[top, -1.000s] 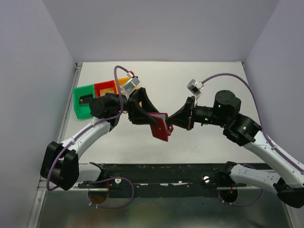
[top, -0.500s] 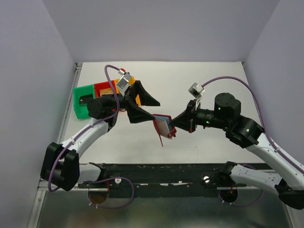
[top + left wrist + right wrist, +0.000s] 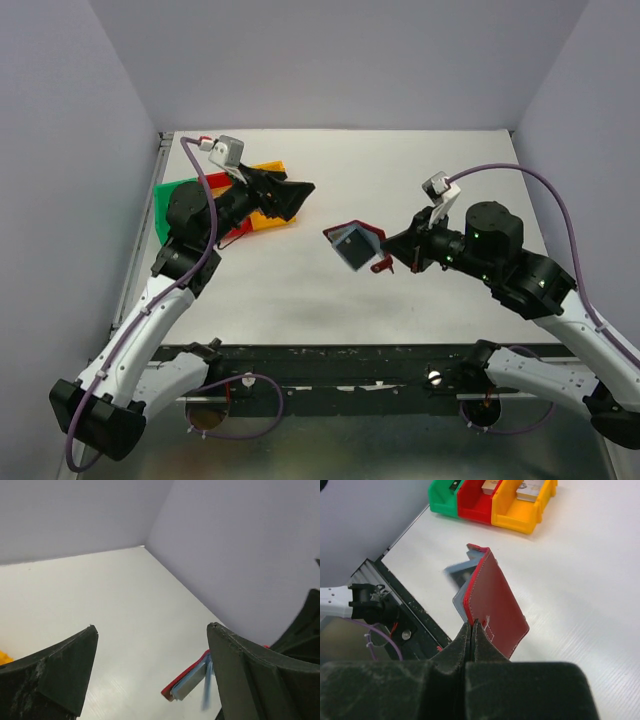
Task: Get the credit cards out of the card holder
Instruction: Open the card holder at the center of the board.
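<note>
Card holder (image 3: 353,245), held off the tabletop (image 3: 450,180) by the right pincer (image 3: 471,626) clamped on its cover; left pincer (image 3: 298,195), wide open and empty, stands well apart to its left.

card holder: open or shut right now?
Open, partly. The shut right gripper pinches one red cover of the card holder; the other flap stands apart from it, with the light blue inner pockets showing between.
</note>
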